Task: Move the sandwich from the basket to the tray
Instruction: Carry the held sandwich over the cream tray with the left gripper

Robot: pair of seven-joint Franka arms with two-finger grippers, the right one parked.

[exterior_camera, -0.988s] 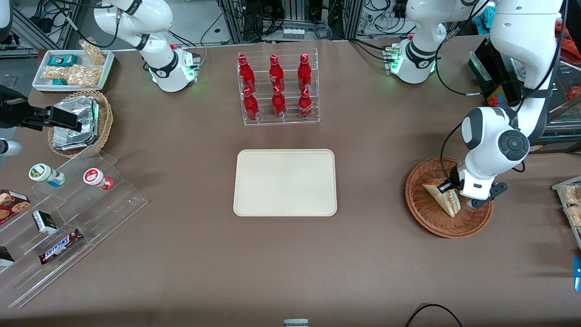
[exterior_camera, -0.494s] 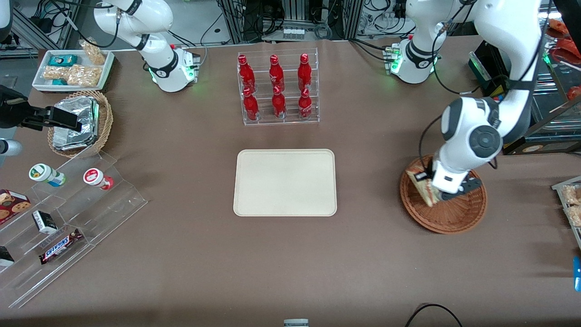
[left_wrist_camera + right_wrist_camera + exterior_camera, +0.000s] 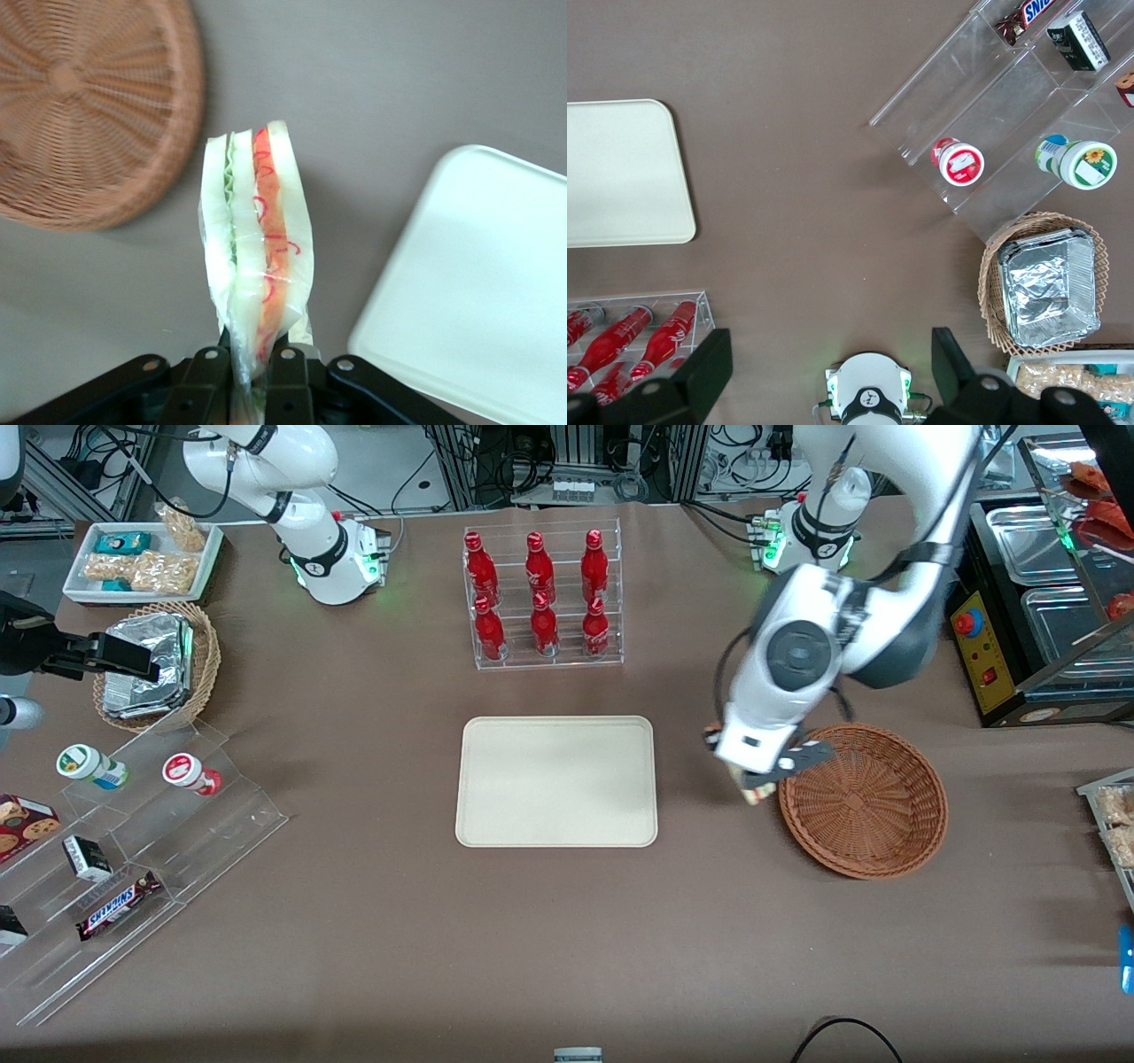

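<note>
My left gripper (image 3: 749, 779) is shut on the sandwich (image 3: 257, 248), a plastic-wrapped wedge of white bread with green and red-orange filling. It holds the sandwich above the bare table, between the reddish-brown wicker basket (image 3: 864, 802) and the cream tray (image 3: 556, 780). In the front view only the sandwich's lower tip (image 3: 750, 792) shows under the wrist. In the left wrist view the fingers (image 3: 285, 372) pinch the wedge's narrow end, with the basket (image 3: 89, 106) and the tray's corner (image 3: 478, 283) to either side. The basket holds nothing.
A clear rack of red bottles (image 3: 541, 598) stands farther from the front camera than the tray. A clear stepped shelf with snacks (image 3: 124, 841), a tan basket of foil packets (image 3: 159, 662) and a white snack tray (image 3: 142, 560) lie toward the parked arm's end.
My gripper has lifted the sandwich out of the basket and carried it sideways toward the tray. The basket has shifted slightly.
</note>
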